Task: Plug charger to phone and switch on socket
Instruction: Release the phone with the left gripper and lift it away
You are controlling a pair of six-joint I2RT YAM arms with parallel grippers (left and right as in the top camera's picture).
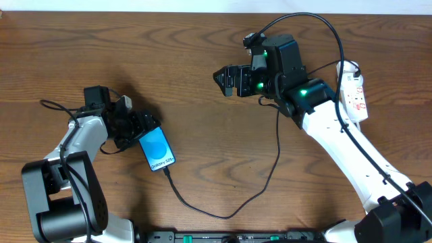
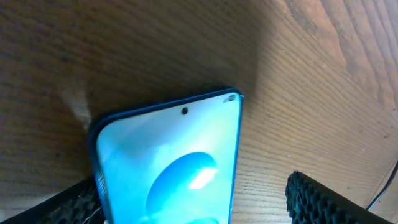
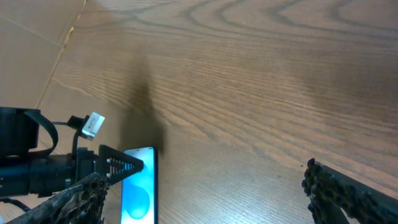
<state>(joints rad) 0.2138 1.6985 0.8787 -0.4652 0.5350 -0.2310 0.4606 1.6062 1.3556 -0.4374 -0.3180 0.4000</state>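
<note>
The phone [image 1: 157, 150] lies flat on the table with its blue screen up; it also shows in the left wrist view [image 2: 168, 162] and the right wrist view [image 3: 140, 186]. The charger cable [image 1: 223, 214] runs from the phone's near end in a loop towards the right, and its plug tip [image 1: 167, 173] sits at the phone's port. My left gripper [image 1: 144, 128] [image 2: 193, 208] is open and straddles the phone's far end, with its left finger at the phone's edge and its right finger apart. My right gripper [image 1: 224, 79] [image 3: 205, 193] is open and empty above bare table. The white socket [image 1: 356, 91] lies at the far right.
The right arm's black cable arches over its wrist near the socket. The left arm's base [image 1: 64, 196] fills the near left corner. The wooden table [image 1: 202, 40] stretches between the arms.
</note>
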